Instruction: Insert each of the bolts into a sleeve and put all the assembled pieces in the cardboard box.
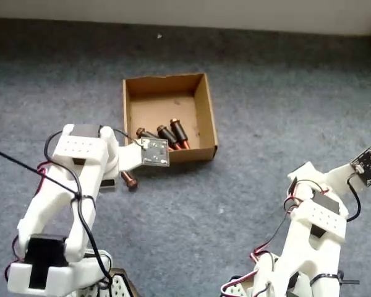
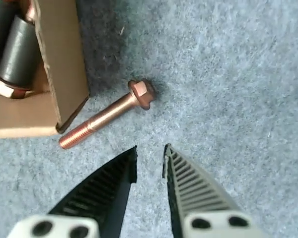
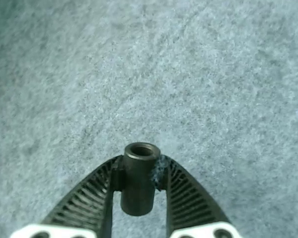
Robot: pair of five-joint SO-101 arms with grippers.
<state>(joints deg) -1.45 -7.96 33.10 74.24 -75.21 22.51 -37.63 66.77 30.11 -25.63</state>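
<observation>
no writing, label or number is legible anywhere (the cardboard box (image 1: 209, 117) shows plain walls).

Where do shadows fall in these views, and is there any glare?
Left wrist view: the cardboard box darkens the carpet beside its wall, and the bolt throws a thin shadow by its head. Right wrist view: the sleeve has a dark bore. High view: soft shade under the left arm; no glare.

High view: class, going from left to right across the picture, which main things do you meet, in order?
Left arm, cardboard box, right arm.
</observation>
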